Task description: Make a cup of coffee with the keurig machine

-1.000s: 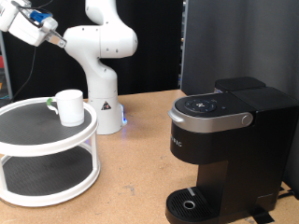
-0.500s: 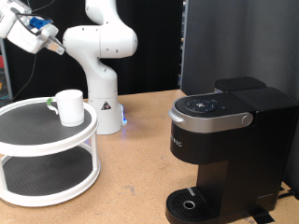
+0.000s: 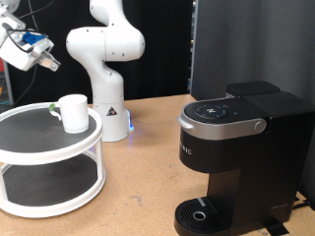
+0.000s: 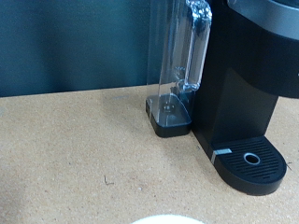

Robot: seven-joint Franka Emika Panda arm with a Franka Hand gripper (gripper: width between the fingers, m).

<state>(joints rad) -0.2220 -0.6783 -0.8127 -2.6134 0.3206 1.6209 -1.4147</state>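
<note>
The white cup [image 3: 72, 111] stands upright on the top tier of a round white two-tier stand [image 3: 39, 133] at the exterior view's left. The black keurig machine [image 3: 236, 147] stands at the right with its lid down and its drip tray [image 3: 202, 213] bare. My gripper [image 3: 48, 63] hangs high at the upper left, above and left of the cup and well apart from it, with nothing seen in it. The wrist view shows the keurig machine [image 4: 252, 75], its drip tray [image 4: 250, 161] and a sliver of the cup's white rim [image 4: 168, 220]. No fingers show there.
The white robot base [image 3: 106, 69] stands behind the stand. A clear water tank [image 4: 182, 56] sits on the machine's side. The brown tabletop [image 3: 148, 167] lies between the stand and the machine. A black panel [image 3: 246, 44] rises behind the machine.
My gripper has moved left and a little down in the exterior view, ending over the stand's middle. The cup and machine have not moved.
</note>
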